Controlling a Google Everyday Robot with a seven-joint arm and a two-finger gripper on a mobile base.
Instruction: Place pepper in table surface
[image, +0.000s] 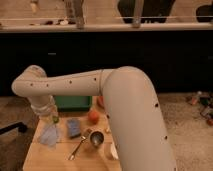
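Note:
My gripper (50, 114) hangs from the white arm at the table's back left corner, just left of the green tray (74, 102). A small bright green piece, the pepper (55, 119), shows at the gripper's lower end, and the gripper appears shut on it. It sits low over the light tan wooden table surface (45, 156), above a pale bluish bag (50, 135). Most of the pepper is hidden by the gripper.
On the table are a blue sponge-like block (74, 127), a round orange fruit (93, 116), a spoon (77, 148), a dark cup (96, 138) and a white bowl (113, 150). My arm's large white link (135, 120) covers the table's right side.

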